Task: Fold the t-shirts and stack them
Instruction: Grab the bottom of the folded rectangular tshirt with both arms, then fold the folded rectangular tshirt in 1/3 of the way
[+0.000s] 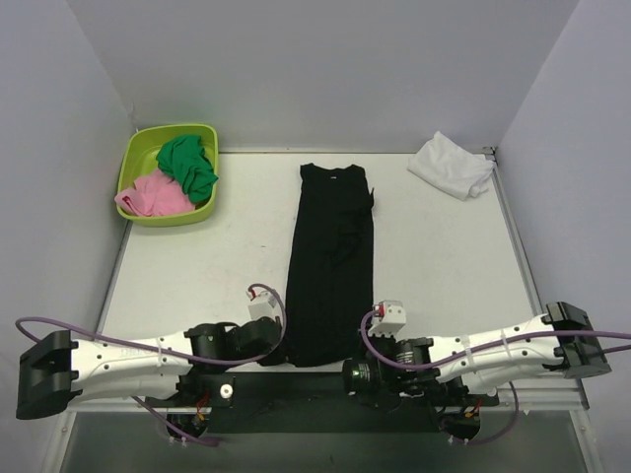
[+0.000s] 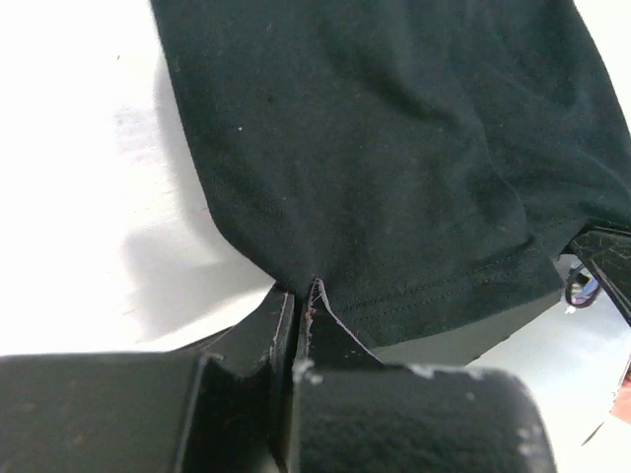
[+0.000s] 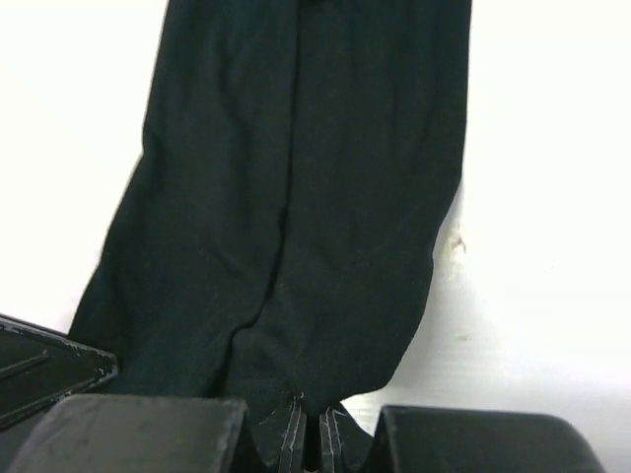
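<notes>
Top external: white table (image 1: 444,256), grey walls (image 1: 315,69); black shirt (image 1: 330,266) in long strip mid-table, hem at near edge — left gripper (image 2: 304,292) and right gripper (image 3: 314,406) both clamped tight on hem corners; white shirt (image 1: 452,166) at far right corner.

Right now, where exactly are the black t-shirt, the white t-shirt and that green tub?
black t-shirt (image 1: 330,266): top view, middle of its long folded body.
white t-shirt (image 1: 452,166): top view, centre of the crumpled bundle.
lime-green tub (image 1: 141,158): top view, bare inner left wall.

White arm links (image 1: 123,357), black joints (image 1: 44,374), purple cables (image 1: 268,292).
</notes>
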You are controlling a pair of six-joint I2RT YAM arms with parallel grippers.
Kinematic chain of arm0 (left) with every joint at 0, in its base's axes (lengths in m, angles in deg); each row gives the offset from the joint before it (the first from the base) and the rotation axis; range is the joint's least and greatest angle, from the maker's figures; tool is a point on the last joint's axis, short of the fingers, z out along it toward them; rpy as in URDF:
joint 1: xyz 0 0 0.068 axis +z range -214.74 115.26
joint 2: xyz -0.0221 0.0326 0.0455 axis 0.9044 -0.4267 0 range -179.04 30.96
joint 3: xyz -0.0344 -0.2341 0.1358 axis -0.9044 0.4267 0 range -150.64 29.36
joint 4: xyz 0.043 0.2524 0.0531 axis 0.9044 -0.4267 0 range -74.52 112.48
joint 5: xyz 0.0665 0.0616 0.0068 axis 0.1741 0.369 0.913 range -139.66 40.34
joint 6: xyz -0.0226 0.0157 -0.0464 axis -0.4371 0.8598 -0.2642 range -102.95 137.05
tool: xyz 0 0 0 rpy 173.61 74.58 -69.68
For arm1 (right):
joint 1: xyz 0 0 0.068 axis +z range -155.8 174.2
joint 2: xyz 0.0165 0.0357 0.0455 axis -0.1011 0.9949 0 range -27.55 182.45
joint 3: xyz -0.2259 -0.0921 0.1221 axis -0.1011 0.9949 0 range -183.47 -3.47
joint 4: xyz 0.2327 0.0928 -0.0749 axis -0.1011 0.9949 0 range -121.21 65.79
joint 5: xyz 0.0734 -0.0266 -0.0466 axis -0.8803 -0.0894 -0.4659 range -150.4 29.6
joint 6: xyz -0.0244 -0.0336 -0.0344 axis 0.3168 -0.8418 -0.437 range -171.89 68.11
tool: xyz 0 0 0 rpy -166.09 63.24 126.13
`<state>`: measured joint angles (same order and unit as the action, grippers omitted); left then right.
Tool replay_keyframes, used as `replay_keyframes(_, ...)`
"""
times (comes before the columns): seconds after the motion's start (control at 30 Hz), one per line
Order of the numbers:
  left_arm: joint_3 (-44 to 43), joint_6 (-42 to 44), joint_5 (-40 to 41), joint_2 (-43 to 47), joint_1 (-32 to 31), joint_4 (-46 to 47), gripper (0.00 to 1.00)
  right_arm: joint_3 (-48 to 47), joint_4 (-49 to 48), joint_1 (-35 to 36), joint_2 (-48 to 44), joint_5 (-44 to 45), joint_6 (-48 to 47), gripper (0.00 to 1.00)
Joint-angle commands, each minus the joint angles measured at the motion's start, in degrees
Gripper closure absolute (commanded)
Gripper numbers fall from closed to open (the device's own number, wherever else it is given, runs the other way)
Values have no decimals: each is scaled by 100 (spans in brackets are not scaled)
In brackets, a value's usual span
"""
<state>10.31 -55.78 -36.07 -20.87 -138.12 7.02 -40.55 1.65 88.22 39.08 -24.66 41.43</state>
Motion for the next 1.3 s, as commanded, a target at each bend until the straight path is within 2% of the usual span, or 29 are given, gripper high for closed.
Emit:
replay_keyframes(0.0,-845,252,653,95,17,-738,100,-326,1038,-111,-387,899,-340,100)
replay_keyframes(0.13,-1496,753,681,-256,342,-1038,100,-458,1038,-515,-546,1065,-858,100)
replay_keyframes(0.27,-1733,1236,418,-476,842,-774,100,-607,959,-937,-660,1285,-1464,100)
replay_keyframes(0.5,-2111,1790,-22,-968,1660,-431,100,-669,48,-2279,-1029,1058,-3011,100)
replay_keyframes(0.53,-2147,1834,-66,-1091,1800,-362,100,-660,-120,-2448,-1047,953,-3421,100)
replay_keyframes(0.77,-2682,2168,-514,-1715,2363,26,100,-730,-1149,-3723,-748,-154,-4610,100)
replay_keyframes(1.07,-3385,2397,-874,-2638,2935,298,100,-1038,-2082,-5216,60,-1482,-5411,100)
replay_keyframes(1.27,-3597,2476,-1129,-3174,3418,518,100,-1380,-2573,-5745,841,-2063,-5667,100)
